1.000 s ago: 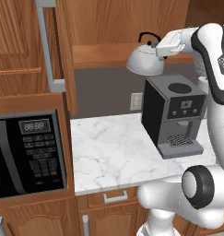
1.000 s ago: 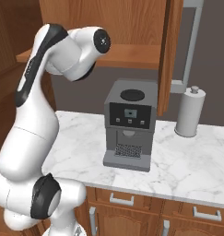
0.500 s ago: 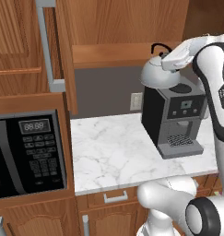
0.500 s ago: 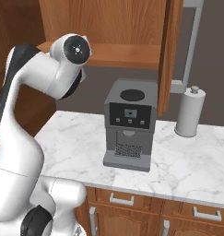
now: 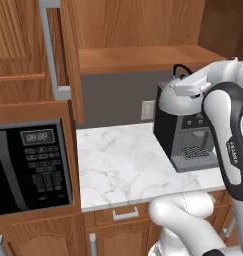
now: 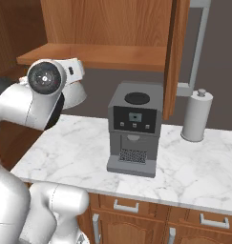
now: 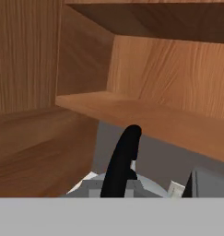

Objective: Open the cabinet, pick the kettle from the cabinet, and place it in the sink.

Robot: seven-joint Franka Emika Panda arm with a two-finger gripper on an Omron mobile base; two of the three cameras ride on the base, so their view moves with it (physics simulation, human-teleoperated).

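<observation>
Hanging in mid-air, the kettle (image 5: 174, 99) is seen as a squat silver-white dome with a thin black arched handle (image 7: 121, 159). It is held by that handle in the closed gripper (image 5: 189, 84), just in front of the coffee machine (image 6: 133, 127), above the marble counter (image 5: 123, 160). The cabinet (image 5: 138, 55) is open, its lower shelf bare.

My arm (image 6: 26, 102) hides most of what looks like the kettle (image 6: 75, 95), left of the coffee machine (image 6: 135, 127), above the desk (image 6: 203, 171); cabinet (image 6: 177, 57) door open.
</observation>
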